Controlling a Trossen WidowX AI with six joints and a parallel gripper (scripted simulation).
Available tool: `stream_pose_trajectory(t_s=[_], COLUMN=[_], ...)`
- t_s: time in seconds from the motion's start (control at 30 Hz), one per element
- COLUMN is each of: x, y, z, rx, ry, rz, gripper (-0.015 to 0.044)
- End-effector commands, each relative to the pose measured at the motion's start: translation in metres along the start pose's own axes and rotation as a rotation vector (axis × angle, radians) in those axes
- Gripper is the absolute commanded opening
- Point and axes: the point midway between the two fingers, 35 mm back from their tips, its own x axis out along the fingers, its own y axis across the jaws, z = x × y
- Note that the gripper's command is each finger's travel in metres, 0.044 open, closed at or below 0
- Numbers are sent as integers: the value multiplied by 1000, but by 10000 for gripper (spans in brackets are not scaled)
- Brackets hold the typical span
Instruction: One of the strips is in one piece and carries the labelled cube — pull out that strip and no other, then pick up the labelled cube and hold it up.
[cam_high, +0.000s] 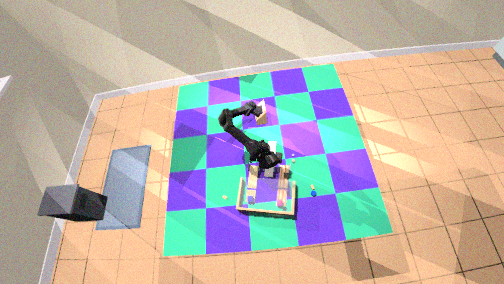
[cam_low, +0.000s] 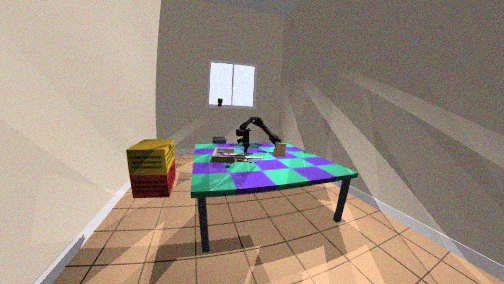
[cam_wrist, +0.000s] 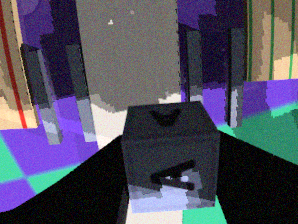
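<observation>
My gripper (cam_wrist: 167, 141) (cam_low: 245, 150) is shut on the labelled cube (cam_wrist: 170, 172), a dark grey cube with a black letter A on its near face. The cube looks raised over the middle strip (cam_wrist: 130, 55) (cam_high: 272, 146), which is pale and plain, partly in shadow, and runs under and beyond it. In the top view the arm hides the cube. A left strip (cam_high: 252, 184) (cam_wrist: 12, 75) with red lines and a right strip (cam_high: 283, 186) (cam_wrist: 282, 30) with green lines lie on either side.
Short grey rails (cam_wrist: 79, 90) (cam_wrist: 194, 65) stand beside the middle strip. A low wooden frame (cam_high: 265, 212) surrounds the strips' far ends, with a lilac cube (cam_high: 251, 199) and a pink cube (cam_high: 281, 203). A blue piece (cam_high: 314, 193) lies right of it. A tan box (cam_high: 261, 117) (cam_low: 280, 149) stands by the arm's base.
</observation>
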Motion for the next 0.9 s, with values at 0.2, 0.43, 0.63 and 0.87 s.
stream_pose_trajectory(t_s=[0.2,0.43,0.63,0.87], x=[-1,0,-15,-36], y=[-7,-14,-14,-14], z=[-34,-58,-60,-60], rx=[2,1,0,0], ry=[6,7,7,7], rz=[5,4,6,5], gripper=[0,0,0,0])
